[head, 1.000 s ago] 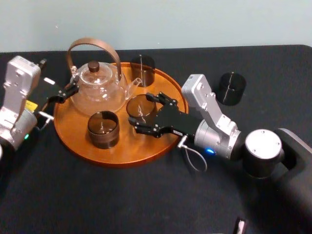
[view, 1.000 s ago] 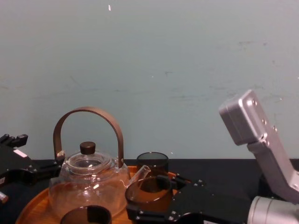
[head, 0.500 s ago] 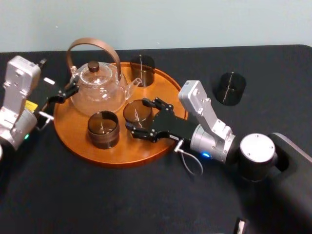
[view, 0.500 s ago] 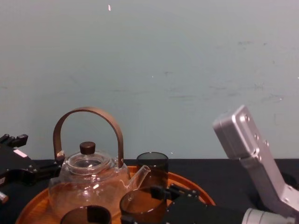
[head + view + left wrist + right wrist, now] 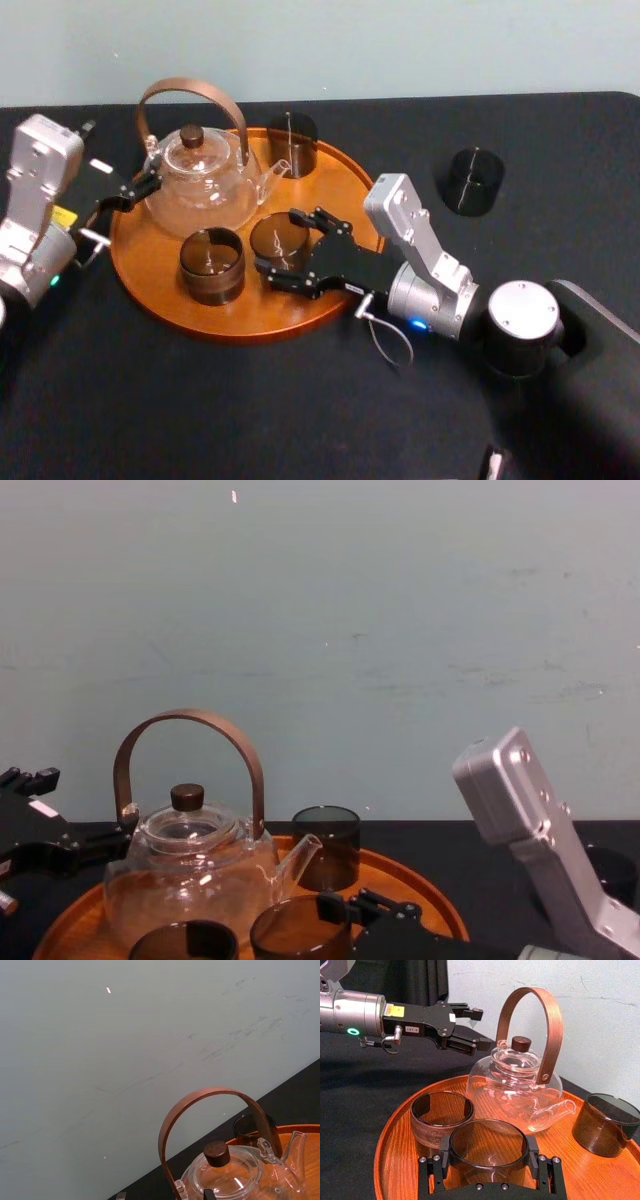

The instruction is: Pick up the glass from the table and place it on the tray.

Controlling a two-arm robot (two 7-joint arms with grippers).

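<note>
Right pincer [image 5: 277,242] clamps the glass [image 5: 282,232] across its side walls, low over the tray [image 5: 240,315]; glass judged light, rigid, slick, breakable; left pincer [image 5: 476,1027] sits open beside the teapot [image 5: 200,190].

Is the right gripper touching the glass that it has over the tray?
Touching. The right wrist view shows the right gripper, jaws pressed against both sides of the glass.

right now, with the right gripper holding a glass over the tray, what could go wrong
The right gripper holds the smoked glass close beside the second glass; opening its fingers could knock that one. The glass teapot's spout lies beyond, so pushing farther may bump it. The left gripper sits by the teapot, at the tray's left rim.
</note>
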